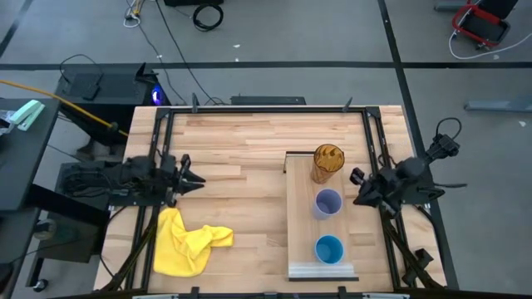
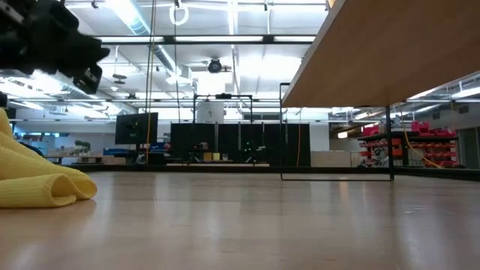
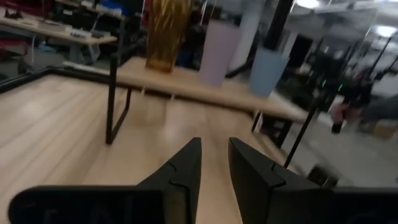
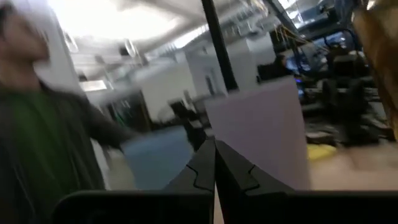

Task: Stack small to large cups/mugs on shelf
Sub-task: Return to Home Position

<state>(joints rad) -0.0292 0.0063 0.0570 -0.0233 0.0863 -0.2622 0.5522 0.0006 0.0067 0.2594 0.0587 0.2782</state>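
Three cups stand in a row on their bases on the shelf (image 1: 301, 216), a pale plank raised on thin black legs. They are the amber tumbler (image 1: 327, 162) at the far end, the lavender cup (image 1: 327, 203) in the middle, and the blue cup (image 1: 329, 249) near the front. My right gripper (image 1: 356, 191) is shut and empty just right of the shelf, pointing at the lavender cup (image 4: 261, 137). My left gripper (image 1: 202, 178) is open a little and empty at the table's left, pointing toward the shelf (image 3: 205, 90).
A crumpled yellow cloth (image 1: 187, 242) lies on the table's near left, below my left gripper. The low view shows the shelf's underside (image 2: 390, 52) and its black legs (image 2: 283, 131). A person (image 4: 37, 124) shows blurred beyond the table in the right wrist view.
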